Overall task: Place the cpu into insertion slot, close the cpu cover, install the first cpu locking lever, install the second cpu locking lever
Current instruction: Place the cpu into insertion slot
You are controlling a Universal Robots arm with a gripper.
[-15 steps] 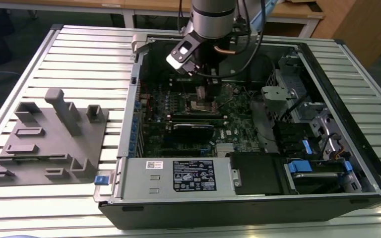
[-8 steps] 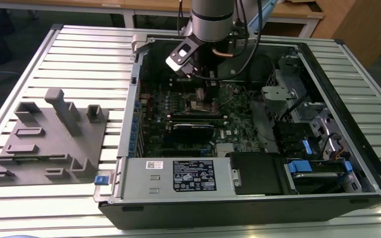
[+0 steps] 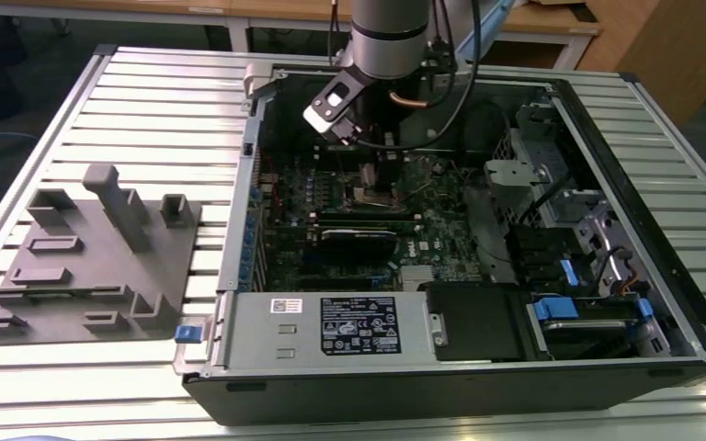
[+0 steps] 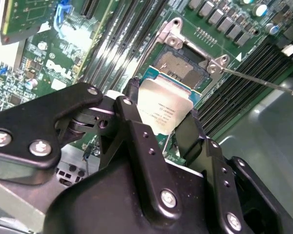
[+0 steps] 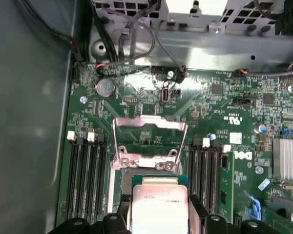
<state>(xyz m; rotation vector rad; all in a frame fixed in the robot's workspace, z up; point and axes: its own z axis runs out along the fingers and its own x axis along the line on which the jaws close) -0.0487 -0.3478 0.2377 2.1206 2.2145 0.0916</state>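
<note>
Clamping the cpu (image 5: 158, 207) between its fingers (image 4: 128, 108), the gripper (image 4: 162, 112) hangs over the insertion slot (image 4: 183, 66), exterior view's upper middle

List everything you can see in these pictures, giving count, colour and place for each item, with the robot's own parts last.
computer case: one, black, open on table
table: one, silver slats, under case
fixture block: one, grey, exterior view's left of case
circuit board: one, green, inside case
insertion slot: one, dark-centred, on board, empty
cpu cover: one, silvery, raised open by slot
cpu: one, silvery-beige, over slot
arm: one, grey, above case
hand: one, black, shut on cpu
</note>
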